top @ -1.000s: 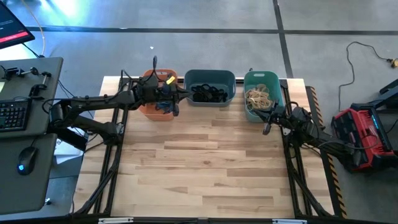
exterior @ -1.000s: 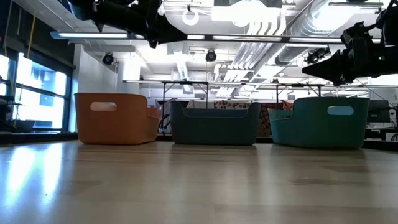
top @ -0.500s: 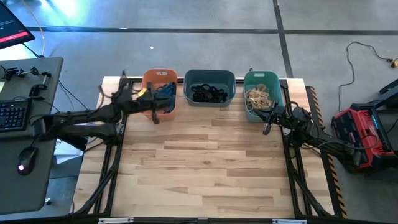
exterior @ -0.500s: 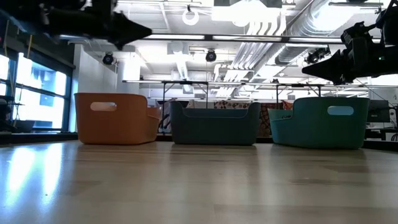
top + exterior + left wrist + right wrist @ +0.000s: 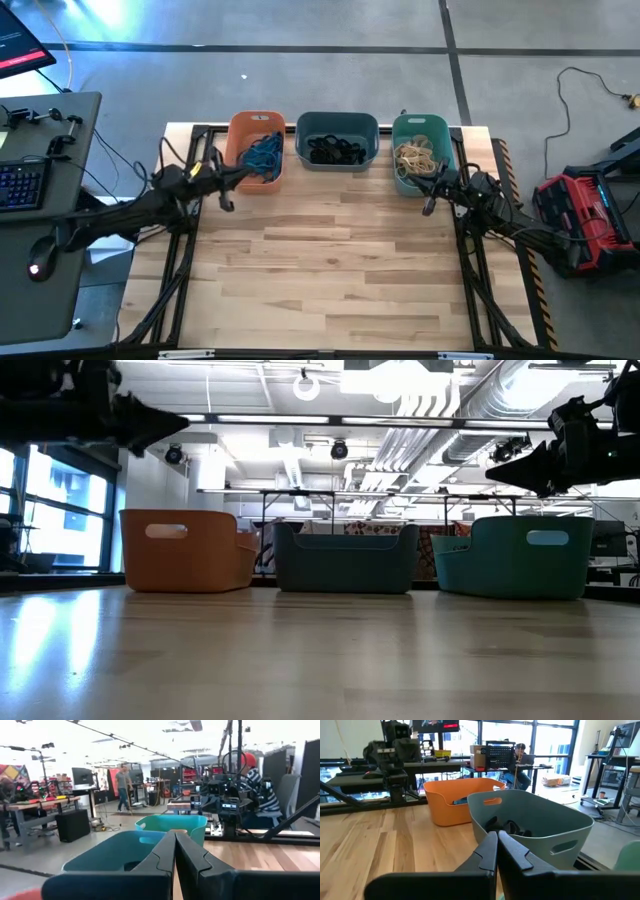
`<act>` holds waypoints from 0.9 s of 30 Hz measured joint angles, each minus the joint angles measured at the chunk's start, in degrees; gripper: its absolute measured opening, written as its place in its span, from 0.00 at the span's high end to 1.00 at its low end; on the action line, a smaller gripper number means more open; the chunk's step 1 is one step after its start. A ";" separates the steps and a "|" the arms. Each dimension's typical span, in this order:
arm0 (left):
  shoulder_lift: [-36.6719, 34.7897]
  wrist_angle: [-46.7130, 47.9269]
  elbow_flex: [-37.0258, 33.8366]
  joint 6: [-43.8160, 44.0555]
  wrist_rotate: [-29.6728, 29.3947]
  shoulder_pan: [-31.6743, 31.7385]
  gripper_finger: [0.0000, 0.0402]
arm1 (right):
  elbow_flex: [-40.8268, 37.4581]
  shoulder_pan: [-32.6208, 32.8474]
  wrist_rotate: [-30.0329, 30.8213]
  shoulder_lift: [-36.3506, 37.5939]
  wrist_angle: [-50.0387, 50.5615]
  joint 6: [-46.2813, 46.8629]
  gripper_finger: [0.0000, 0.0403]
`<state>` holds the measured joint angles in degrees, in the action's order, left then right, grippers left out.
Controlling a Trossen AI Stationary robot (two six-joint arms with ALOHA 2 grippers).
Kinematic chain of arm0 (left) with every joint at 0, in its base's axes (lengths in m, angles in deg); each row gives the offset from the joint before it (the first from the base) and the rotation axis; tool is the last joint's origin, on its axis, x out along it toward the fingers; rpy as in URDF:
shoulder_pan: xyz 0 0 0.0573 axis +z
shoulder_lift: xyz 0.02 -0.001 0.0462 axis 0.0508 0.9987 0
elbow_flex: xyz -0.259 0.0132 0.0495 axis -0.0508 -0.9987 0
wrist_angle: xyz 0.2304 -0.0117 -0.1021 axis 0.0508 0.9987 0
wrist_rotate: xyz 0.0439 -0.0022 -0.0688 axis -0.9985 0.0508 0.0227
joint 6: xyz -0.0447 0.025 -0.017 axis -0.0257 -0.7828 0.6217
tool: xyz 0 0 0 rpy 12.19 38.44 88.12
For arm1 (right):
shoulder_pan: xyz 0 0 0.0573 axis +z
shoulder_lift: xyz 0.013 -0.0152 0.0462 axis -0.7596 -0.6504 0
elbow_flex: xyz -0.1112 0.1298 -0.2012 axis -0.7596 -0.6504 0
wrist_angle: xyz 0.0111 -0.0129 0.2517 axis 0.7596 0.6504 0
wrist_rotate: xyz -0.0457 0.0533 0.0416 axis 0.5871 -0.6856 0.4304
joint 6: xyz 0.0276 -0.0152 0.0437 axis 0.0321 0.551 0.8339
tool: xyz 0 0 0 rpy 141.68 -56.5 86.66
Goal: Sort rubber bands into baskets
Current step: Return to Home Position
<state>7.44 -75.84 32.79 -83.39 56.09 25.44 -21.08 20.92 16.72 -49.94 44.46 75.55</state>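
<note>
Since the frame one second earlier, the left gripper (image 5: 228, 186) has been drawn back from above the orange rounded-rectangle plastic basket (image 5: 236, 135) toward the left edge of the light wooden plank table (image 5: 330, 260). The right gripper (image 5: 432, 202) has not been shifted. In the low view the left gripper (image 5: 165, 423) is seen raised well above the basket rims. In both wrist views the fingers are shown pressed together with nothing between them, so each jaw is clenched on nothing.

The three baskets are set in a row along the far edge. Thin blue rubber bands (image 5: 262, 155) are heaped in the orange basket. Black rubber bands (image 5: 335, 152) lie in the dark slate blue-grey plastic basket (image 5: 337, 119). Tan rubber bands (image 5: 418, 158) lie in the teal green plastic basket (image 5: 399, 135). No loose band is made out on the boards, so the sorting is judged complete and only the retreat of the arms remains.

Risk is judged small but not absent. The left gripper is near the near left corner of the orange basket, so a low or sideways swing could nudge or tip that light tub and spill the blue heap. The right gripper is held over the near part of the teal green basket, and the same fault could be caused there if that arm were lowered before being drawn clear.
</note>
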 joint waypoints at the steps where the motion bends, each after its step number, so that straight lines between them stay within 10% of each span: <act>1: -2.14 0.72 -1.27 0.45 -0.49 0.00 0.99 | 0.00 -0.16 0.02 0.00 0.00 0.00 1.00; 9: -18.24 13.77 -5.28 1.77 -1.42 0.00 0.99 | 0.00 -1.59 0.13 -0.02 0.00 0.00 1.00; 27: -16.51 21.80 -5.19 1.99 -5.98 0.07 0.99 | 0.00 -3.86 5.89 -1.12 0.79 -0.33 1.00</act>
<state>-9.08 -54.04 27.60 -81.40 50.12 25.50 -21.08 17.07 22.62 -51.06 45.26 75.23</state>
